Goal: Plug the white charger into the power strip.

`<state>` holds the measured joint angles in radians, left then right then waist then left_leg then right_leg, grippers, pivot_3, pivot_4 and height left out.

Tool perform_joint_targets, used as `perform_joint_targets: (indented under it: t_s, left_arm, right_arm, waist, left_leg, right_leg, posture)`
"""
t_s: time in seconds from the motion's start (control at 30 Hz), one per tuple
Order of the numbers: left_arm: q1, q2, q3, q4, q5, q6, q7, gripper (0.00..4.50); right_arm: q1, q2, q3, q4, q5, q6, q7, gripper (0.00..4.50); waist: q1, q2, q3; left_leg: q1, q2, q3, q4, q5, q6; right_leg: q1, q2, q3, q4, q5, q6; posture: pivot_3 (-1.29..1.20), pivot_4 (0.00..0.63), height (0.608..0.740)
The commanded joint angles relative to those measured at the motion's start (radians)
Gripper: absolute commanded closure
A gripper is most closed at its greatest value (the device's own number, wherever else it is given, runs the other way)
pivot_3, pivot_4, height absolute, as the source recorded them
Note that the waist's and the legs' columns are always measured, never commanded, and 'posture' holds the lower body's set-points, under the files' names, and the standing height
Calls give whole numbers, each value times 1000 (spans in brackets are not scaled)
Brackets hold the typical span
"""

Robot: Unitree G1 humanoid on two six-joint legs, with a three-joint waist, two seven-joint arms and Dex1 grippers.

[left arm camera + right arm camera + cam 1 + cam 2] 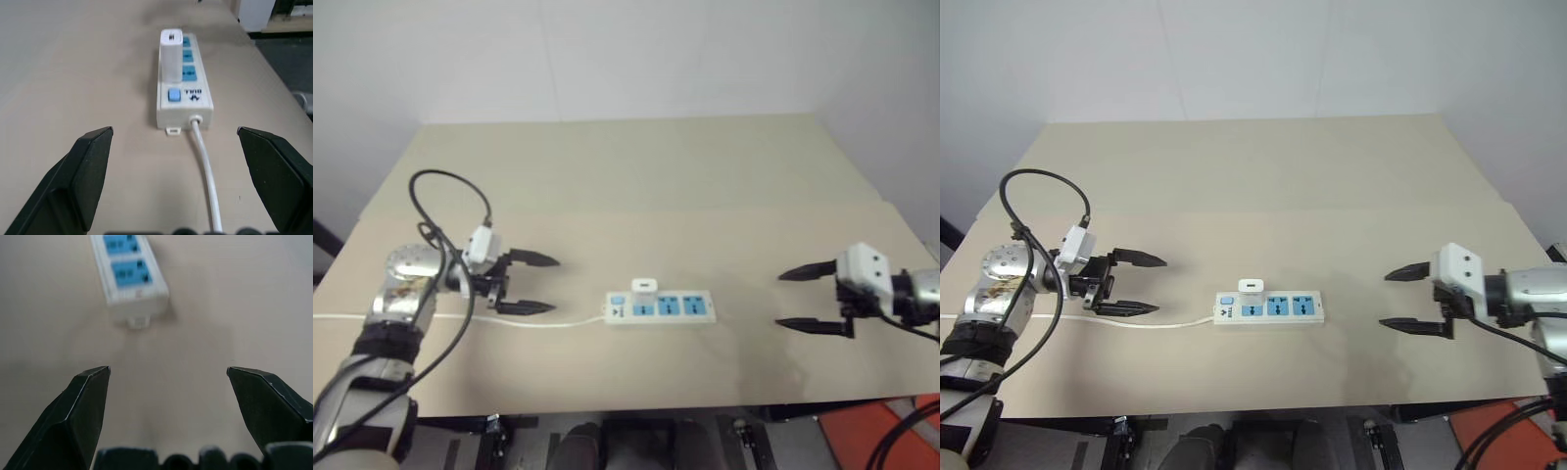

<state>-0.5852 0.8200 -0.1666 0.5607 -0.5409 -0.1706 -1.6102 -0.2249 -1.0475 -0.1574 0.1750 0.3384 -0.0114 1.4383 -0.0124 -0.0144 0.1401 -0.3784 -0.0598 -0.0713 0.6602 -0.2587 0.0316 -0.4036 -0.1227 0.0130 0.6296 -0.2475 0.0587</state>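
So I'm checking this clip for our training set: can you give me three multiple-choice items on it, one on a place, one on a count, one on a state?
1. Where does the white charger stand?
A. in the socket nearest the switch
B. on the bare table
C. in the left gripper

2. How many blue sockets on the power strip are free?
A. none
B. two
C. three

3. How are the left gripper and right gripper?
A. both shut
B. one shut on the cord
C. both open and empty

Key: 1 A, it stands upright beside the switch; 2 B, two sockets lie bare; 3 C, the fingers stand wide apart, clear of the strip.
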Motion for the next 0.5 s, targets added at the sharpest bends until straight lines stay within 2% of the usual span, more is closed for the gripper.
perform_joint_targets:
  t_s: [0.03, 0.5]
  left_arm:
    - [-28, 8, -16, 7, -37, -15, -4, 45]
    - [-43, -10, -40, 37, -50, -37, -4, 45]
  right_arm:
    - [11, -27, -61, -42, 29, 3, -2, 0]
    - [45, -24, -102, -41, 11, -32, -42, 0]
  waist:
    - [-4, 0, 0]
    - [-1, 0, 0]
  left_leg:
    - [1, 0, 1, 0, 0, 0]
    - [1, 2, 3, 0, 0, 1]
  right_leg:
    - [0, 0, 0, 0, 0, 0]
    - [0, 1, 1, 0, 0, 0]
  posture:
    - [0, 150, 740]
    - [0, 150, 740]
